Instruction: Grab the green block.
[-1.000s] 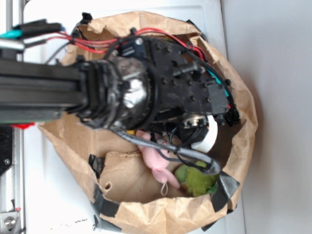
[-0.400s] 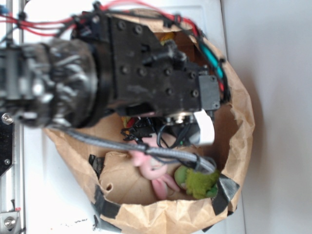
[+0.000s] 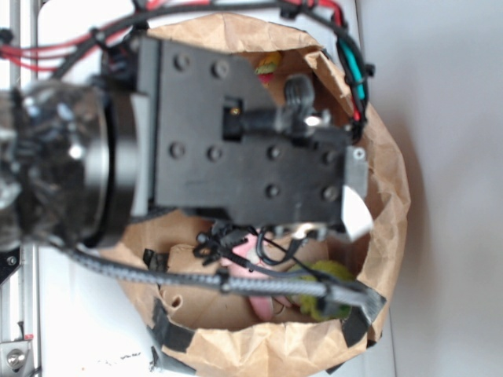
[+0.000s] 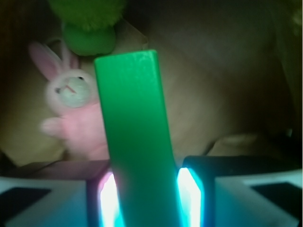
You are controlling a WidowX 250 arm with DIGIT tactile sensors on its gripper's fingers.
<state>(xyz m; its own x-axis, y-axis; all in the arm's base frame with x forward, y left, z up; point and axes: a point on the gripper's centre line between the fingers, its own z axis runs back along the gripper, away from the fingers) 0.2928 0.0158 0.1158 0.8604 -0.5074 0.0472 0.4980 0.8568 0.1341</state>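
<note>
The green block [image 4: 135,137], a slim smooth green bar, stands lengthwise between my fingers in the wrist view and reaches up past them. My gripper [image 4: 147,198] is shut on its lower end, with a glowing pad [image 4: 189,194] pressed to each side. In the exterior view the black arm and gripper body [image 3: 236,149] hang over the brown paper bag [image 3: 385,196], and the block is hidden under them.
Inside the bag lie a pink plush bunny [image 4: 75,113] and a fuzzy yellow-green plush toy [image 4: 90,23], both beyond the block. The toy [image 3: 334,275] peeks out near the bag's lower right rim. A braided cable [image 3: 236,284] crosses the bag's mouth.
The arm has risen toward the exterior camera, looming larger and shifted left in the frame. It now covers most of the bag, and the bunny is largely hidden.
</note>
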